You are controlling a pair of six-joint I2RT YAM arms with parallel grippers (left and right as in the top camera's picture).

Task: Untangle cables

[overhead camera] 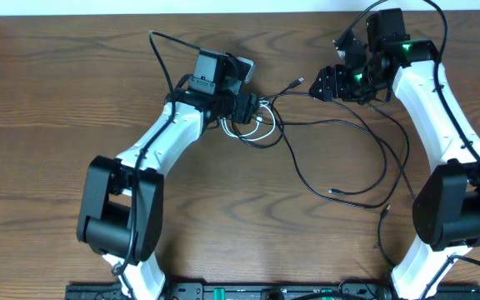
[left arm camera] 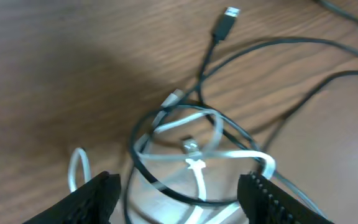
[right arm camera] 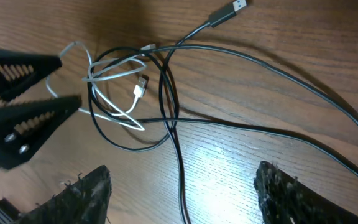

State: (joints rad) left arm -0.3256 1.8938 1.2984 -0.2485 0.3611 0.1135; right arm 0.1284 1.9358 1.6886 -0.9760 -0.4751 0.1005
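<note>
The cables [overhead camera: 257, 125] lie knotted just toward 12 o'clock of the counter's [overhead camera: 57, 100] centre. The white cable [left arm camera: 225, 154] loops through coils of black cable [right arm camera: 169, 93], and black strands trail off toward 4 o'clock. The left tool [left arm camera: 179, 183] is released, its fingers spread over the knot. The right tool [right arm camera: 183, 169], at the knot's 2 o'clock, is also released and grasps nothing.
</note>
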